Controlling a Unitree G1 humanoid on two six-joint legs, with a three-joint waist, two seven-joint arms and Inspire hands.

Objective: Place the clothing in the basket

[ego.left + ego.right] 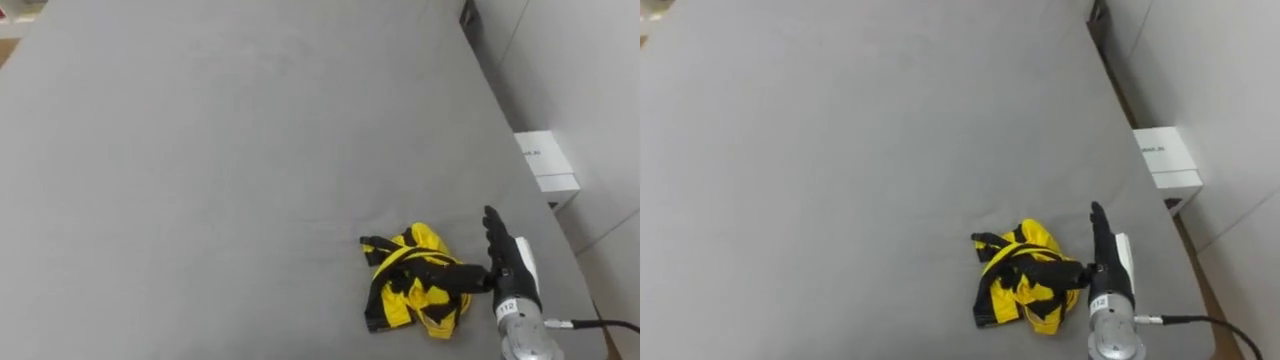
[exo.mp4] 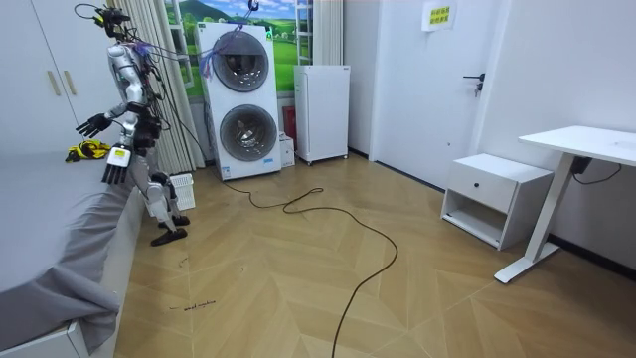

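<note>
A crumpled yellow-and-black garment (image 1: 413,282) lies on the grey bed (image 1: 200,150) in the lower right of the eye views, close to the bed's right edge. It is bunched so tightly that what kind of clothing it is cannot be made out.

Just right of it is the right hand (image 1: 507,268). Its fingers are straight and together and point toward the top of the frame. The thumb sticks out sideways toward the cloth, and the hand grips nothing. The thumb is dark against the garment's black stripes, so whether its tip touches the fabric or stops just short is hard to tell. The forearm is cut off by the bottom edge.

In the upper right of the eye views, past the bed's edge, a white box (image 1: 545,160) sits on the floor, and the mattress hides its near corner.

In the room view the robot stands at the bed's side in the upper left of the frame, leaning over it. The left hand (image 2: 93,124) is low at the bed's edge, small in the frame, with fingers that appear spread and empty. A white basket (image 2: 181,191) stands on the floor by the robot's feet, partly hidden behind its leg and well apart from the garment.
</note>
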